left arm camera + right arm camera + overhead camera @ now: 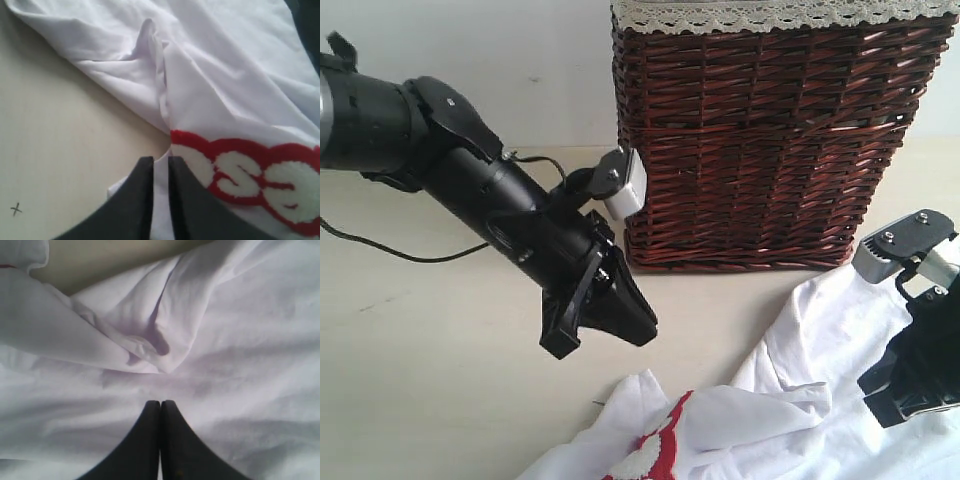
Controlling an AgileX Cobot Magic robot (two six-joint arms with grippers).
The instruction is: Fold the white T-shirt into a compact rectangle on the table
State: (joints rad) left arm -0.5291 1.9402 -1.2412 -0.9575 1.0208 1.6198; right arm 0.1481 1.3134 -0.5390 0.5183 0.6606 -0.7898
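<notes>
Two pincers, one floppy tee. The white T-shirt (800, 400) lies crumpled on the tabletop (420, 380) near the wicker basket (770, 140). My right pincer (160, 404) is pressed together over plain cloth. My left pincer (160, 165) shows just a slit, no cloth nipped. It looks light, soft, zero stiffness, so I'd grab hem or shoulder corners, not the bunched middle.

A plain pale wall (520, 60) rises behind a dark wicker basket (760, 140).
</notes>
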